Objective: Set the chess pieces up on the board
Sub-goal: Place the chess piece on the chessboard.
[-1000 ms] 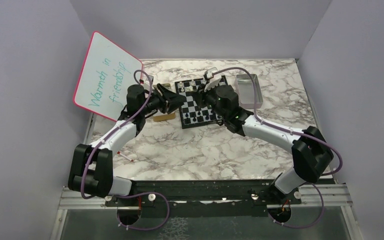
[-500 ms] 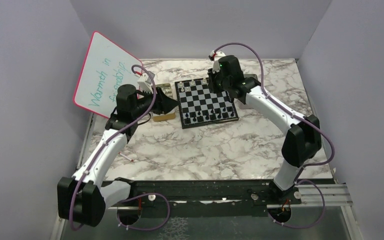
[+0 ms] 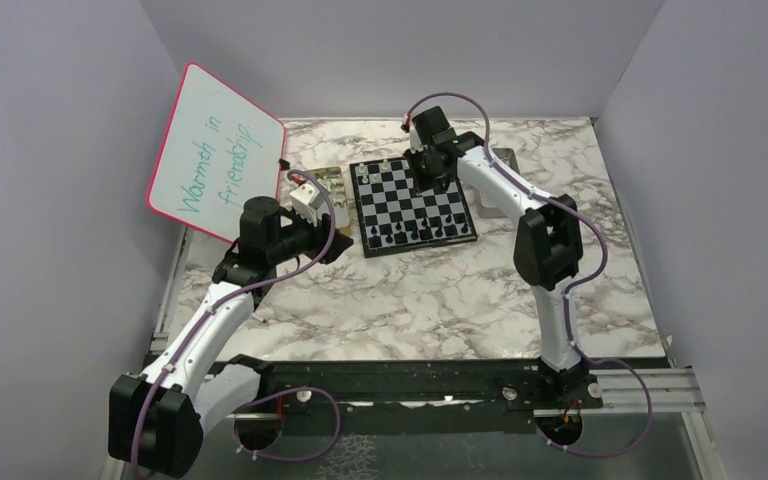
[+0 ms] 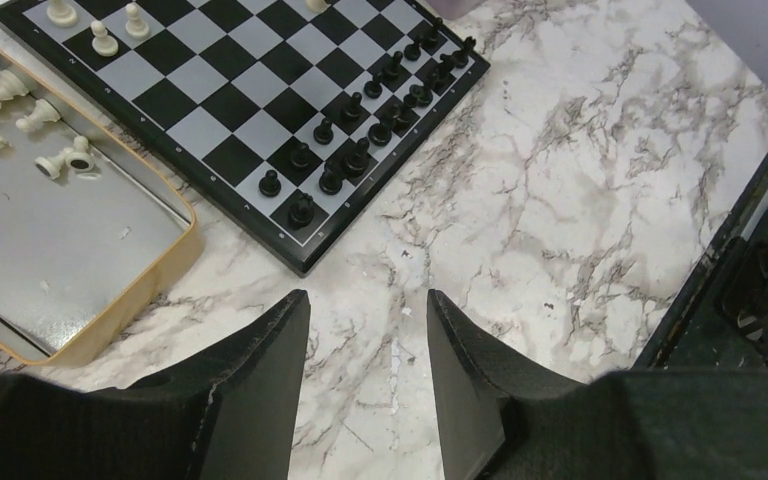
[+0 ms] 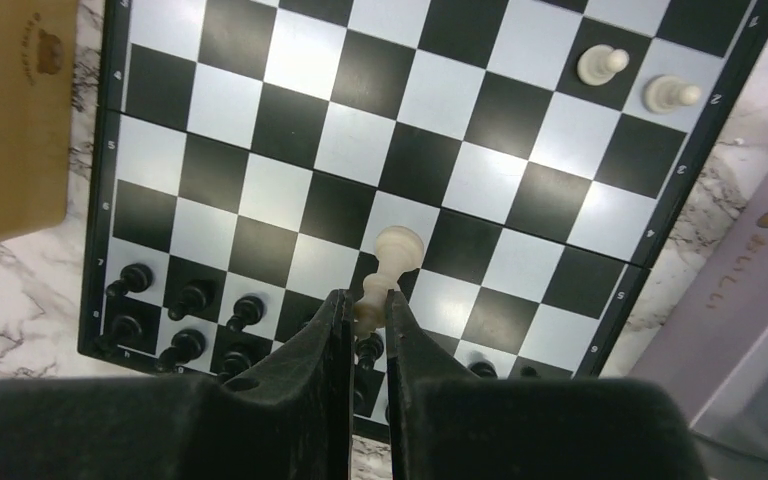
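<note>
The right gripper (image 5: 368, 300) holds a pale chess piece (image 5: 396, 250) clamped above the board (image 5: 300, 60); next it probably needs setting upright on its square. The left gripper (image 4: 365, 310) gapes, empty

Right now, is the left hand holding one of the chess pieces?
No, the left hand is open and empty above the marble table.

Board (image 5: 360, 130) in black and pale grey checks with a black rim; black pieces (image 4: 358, 155) and cream pieces (image 5: 600, 65); white table (image 4: 560, 200) veined grey; silver tray (image 4: 60, 230) rimmed tan; white sign (image 3: 215, 150) edged pink with teal lettering.
</note>
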You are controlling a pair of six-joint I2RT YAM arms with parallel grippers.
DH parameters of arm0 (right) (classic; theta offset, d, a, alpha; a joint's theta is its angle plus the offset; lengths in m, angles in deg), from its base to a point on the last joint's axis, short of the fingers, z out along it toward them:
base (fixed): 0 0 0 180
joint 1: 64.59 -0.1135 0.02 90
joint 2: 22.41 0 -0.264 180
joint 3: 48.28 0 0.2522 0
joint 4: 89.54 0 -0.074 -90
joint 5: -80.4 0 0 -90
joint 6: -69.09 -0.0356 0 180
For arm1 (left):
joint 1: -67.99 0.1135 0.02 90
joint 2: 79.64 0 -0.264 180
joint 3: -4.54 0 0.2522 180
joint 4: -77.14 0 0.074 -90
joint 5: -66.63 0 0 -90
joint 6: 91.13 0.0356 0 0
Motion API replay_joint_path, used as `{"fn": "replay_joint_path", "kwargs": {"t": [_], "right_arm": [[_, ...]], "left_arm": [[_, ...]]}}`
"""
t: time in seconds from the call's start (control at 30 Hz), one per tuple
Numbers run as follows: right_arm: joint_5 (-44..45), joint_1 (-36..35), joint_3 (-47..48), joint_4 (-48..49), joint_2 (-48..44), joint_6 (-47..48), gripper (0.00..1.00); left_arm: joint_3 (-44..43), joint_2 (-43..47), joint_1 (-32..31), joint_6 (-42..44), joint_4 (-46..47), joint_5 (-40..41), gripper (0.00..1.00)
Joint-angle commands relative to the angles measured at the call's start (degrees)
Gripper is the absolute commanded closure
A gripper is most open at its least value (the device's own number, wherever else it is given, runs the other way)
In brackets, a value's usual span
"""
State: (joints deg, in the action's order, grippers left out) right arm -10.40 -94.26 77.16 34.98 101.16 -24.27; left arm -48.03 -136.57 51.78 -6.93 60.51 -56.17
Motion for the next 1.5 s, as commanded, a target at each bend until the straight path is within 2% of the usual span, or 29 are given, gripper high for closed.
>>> {"fn": "replay_joint_path", "kwargs": {"t": [0.0, 0.27, 0.47, 0.8, 1.07, 1.47], "right_arm": [[-1.7, -0.1, 6.5, -5.1, 4.5, 0.5, 0.92], [-3.0, -0.1, 13.2, -7.0, 11.9, 0.8, 0.87], [-3.8, -0.1, 19.2, -8.7, 16.2, 1.8, 0.79], [-1.6, 0.0, 19.3, -5.4, 15.8, 4.2, 0.55], [0.1, 0.0, 10.5, 4.0, 10.2, 5.8, 0.58], [2.5, 0.0, 9.2, 6.7, 9.6, 4.6, 0.59]], "left_arm": [[0.5, 2.4, -1.0, 3.9, -0.6, 1.9, 0.52], [0.3, 3.6, -1.3, 4.5, -0.5, 3.0, 0.52], [0.4, 3.5, -1.4, 4.2, -0.5, 3.3, 0.52], [0.4, 3.4, -1.7, 4.1, -0.6, 3.2, 0.51], [0.4, 3.9, -2.0, 3.6, -0.6, 4.3, 0.51], [0.3, 4.4, -2.0, 3.5, -1.3, 5.9, 0.51]]}}
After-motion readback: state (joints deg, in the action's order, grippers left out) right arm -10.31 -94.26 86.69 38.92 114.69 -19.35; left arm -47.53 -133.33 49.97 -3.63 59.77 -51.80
